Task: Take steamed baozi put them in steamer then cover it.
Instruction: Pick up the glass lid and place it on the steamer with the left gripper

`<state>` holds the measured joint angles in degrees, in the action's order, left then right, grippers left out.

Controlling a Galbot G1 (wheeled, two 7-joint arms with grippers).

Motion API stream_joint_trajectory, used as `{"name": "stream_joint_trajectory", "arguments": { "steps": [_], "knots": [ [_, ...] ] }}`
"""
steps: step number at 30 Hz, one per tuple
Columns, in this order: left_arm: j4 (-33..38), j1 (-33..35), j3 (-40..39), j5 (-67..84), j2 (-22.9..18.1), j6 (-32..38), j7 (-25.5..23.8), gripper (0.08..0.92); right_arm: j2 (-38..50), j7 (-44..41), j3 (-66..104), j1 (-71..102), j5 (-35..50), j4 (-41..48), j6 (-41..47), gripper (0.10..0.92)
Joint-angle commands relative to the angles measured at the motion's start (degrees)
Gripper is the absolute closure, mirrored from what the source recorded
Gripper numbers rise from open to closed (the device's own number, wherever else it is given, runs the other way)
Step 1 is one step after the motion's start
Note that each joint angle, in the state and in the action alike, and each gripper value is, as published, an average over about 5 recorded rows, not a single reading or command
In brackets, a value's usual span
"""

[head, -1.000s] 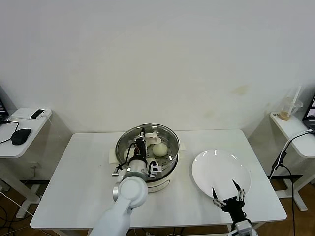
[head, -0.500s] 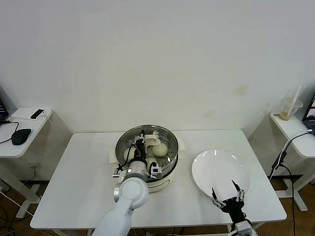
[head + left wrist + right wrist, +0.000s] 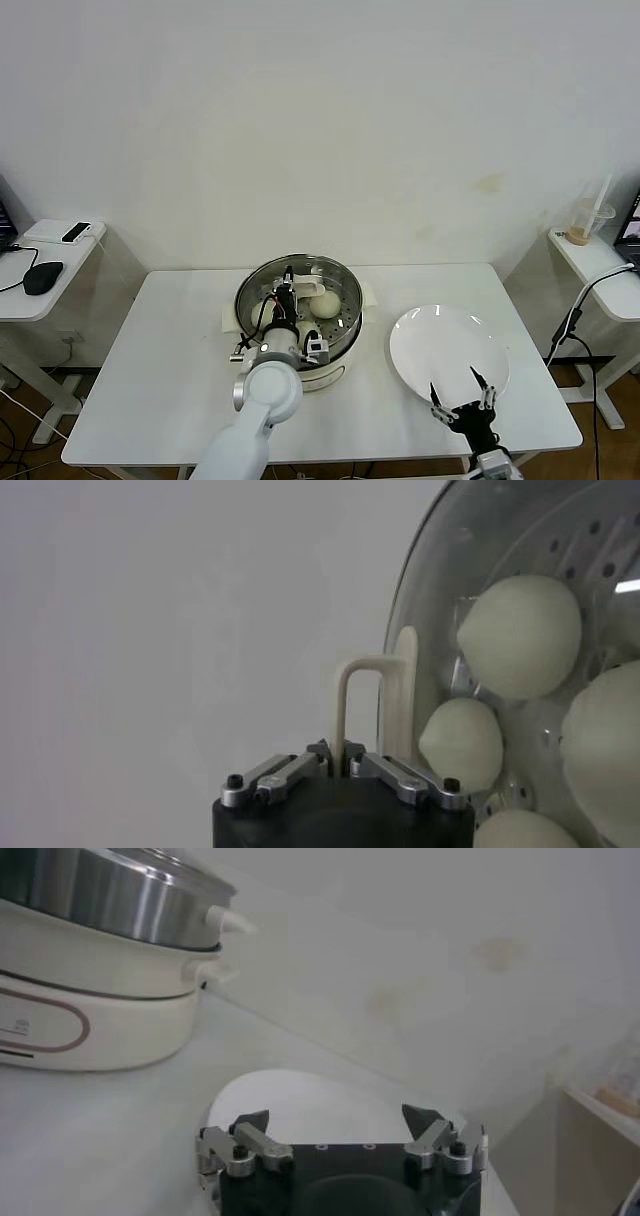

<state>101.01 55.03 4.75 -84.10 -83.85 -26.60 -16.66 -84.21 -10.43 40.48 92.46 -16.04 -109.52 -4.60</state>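
Note:
The steamer [image 3: 300, 345] stands at the table's middle on its white base. My left gripper [image 3: 288, 292] reaches over it and is shut on the cream handle [image 3: 366, 685] of the clear glass cover [image 3: 430, 590]. The cover sits over the pot's mouth; I cannot tell whether it rests on the rim. Through the glass I see several steamed baozi [image 3: 520, 635], and a few show in the head view [image 3: 325, 303]. My right gripper [image 3: 462, 392] hangs open near the table's front edge, above the near rim of the white plate [image 3: 450, 340].
The bare white plate [image 3: 300, 1098] lies right of the steamer [image 3: 110, 893]. Side tables flank the main table: the left one holds a mouse [image 3: 42, 277], the right one a plastic cup [image 3: 590, 220]. A cable [image 3: 572, 320] hangs by the right edge.
The left gripper and the cover's handle have shifted slightly toward me over the steamer. The right arm has not moved.

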Motion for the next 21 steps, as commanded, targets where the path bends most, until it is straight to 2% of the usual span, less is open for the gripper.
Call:
{"name": "stream_joint_trajectory", "arguments": {
  "steps": [1,6,14,21],
  "knots": [
    [0.61,0.83,0.03,0.14,-0.10,0.21,0.28,0.841,0.05,-0.05,-0.05,0.04,-0.01,0.09,-0.04,0.203],
    [3.30,2.08,-0.14,0.25,0.17,0.43,0.33,0.735,0.02,-0.06,-0.24,0.07,-0.09,0.07,0.01,0.203],
    [10.97,6.84,-0.76,1.56,2.01,1.38,1.26,0.502,-0.17,-0.07,-0.35,0.31,-0.35,-0.01,0.02,0.203],
    [18.72,13.87,0.28,6.63,4.19,4.11,6.57,0.302,-0.16,0.01,-0.51,0.78,-0.41,0.38,-0.32,0.203]
  ]
}}
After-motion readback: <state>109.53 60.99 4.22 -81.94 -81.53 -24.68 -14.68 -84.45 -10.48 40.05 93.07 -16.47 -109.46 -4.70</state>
